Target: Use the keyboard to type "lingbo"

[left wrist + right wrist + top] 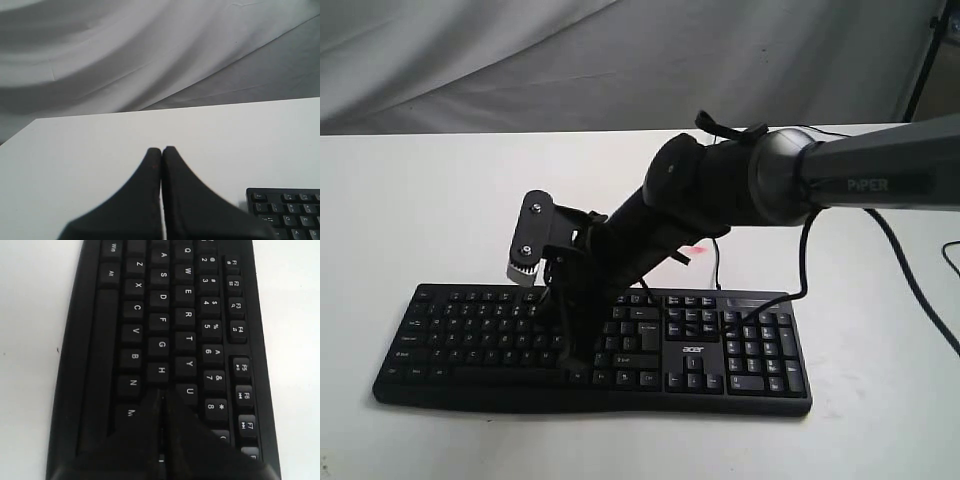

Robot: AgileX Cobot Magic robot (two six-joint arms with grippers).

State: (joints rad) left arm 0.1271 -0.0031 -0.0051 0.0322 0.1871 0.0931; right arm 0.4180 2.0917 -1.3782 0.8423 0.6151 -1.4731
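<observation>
The black keyboard (470,330) with its white "acer" logo lies across the white table near the front edge. My right arm reaches over from the right, and my right gripper (576,362) points down onto the letter keys left of the keyboard's middle. In the right wrist view the keyboard (150,315) fills the picture, and the right gripper (161,391) is shut and empty, its tips just past the H key, between U and N, over the J position. My left gripper (161,148) is shut and empty above bare table, with a keyboard corner (285,210) off to one side.
The white table (420,200) stretches behind and to both sides of the keyboard. Grey cloth (470,50) hangs at the back. A black cable (920,290) trails from the right arm over the table at right. A dark pole (925,60) stands at the far right.
</observation>
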